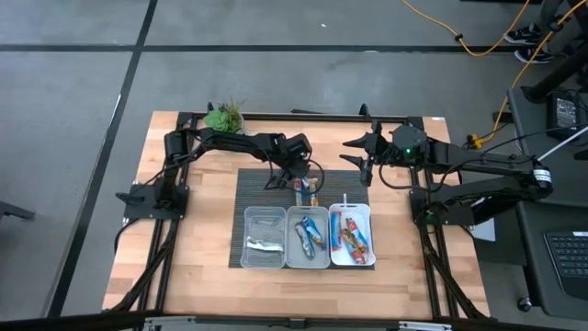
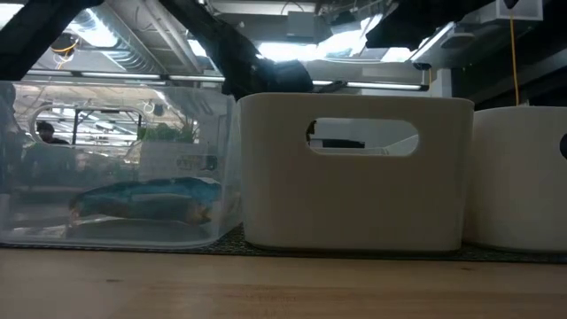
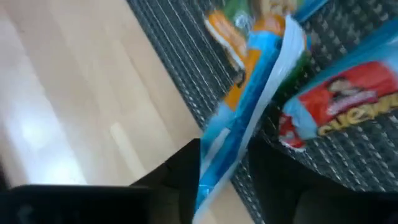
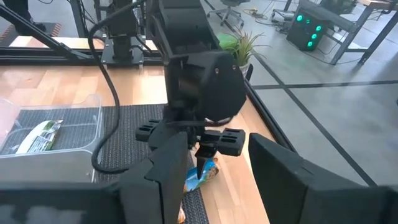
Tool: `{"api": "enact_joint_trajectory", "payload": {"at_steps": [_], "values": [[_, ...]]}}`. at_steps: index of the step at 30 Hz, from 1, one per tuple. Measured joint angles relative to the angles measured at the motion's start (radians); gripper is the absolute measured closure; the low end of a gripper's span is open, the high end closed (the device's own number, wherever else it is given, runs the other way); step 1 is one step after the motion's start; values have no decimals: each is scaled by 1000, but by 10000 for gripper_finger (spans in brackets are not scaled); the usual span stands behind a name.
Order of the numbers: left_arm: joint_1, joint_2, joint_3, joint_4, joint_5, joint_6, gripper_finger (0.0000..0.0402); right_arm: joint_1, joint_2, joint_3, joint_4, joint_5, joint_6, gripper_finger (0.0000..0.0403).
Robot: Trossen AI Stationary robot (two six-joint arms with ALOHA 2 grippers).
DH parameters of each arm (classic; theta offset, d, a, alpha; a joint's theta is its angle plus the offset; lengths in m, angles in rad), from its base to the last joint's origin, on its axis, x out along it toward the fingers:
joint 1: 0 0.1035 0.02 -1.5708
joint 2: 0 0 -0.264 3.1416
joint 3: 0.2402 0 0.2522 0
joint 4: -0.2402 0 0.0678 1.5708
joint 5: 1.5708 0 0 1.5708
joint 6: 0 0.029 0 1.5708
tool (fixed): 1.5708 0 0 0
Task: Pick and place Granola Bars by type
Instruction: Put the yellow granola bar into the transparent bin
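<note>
Blue-wrapped bar [image 3: 242,118] between closing left gripper [image 3: 227,177] jaws; right gripper's jaws [image 4: 214,180] parted, lettering unreadable.

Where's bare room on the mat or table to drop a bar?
Free: mat left of the loose bars, and bare wood left of the clear tray. Crowded: around the left end effector and all three trays.

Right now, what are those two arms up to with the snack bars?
Left gripper closing on a blue granola bar on the dark mat. Right gripper waiting, open and empty, behind the trays. Nothing blocking.
</note>
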Motion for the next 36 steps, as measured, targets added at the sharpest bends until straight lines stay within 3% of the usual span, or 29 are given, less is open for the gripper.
{"api": "enact_joint_trajectory", "payload": {"at_steps": [10,19,30,36], "values": [[-1,22,2,-32,-9,-41,393,0,0,0,-1,-1,3,229],[-12,-1,56,-93,-121,-98,395,0,0,0,0,-1,0,229],[-24,-37,283,-212,-114,-298,398,0,0,0,-2,0,0,229],[-26,-150,310,-287,-49,-381,397,0,0,0,-30,0,1,229]]}}
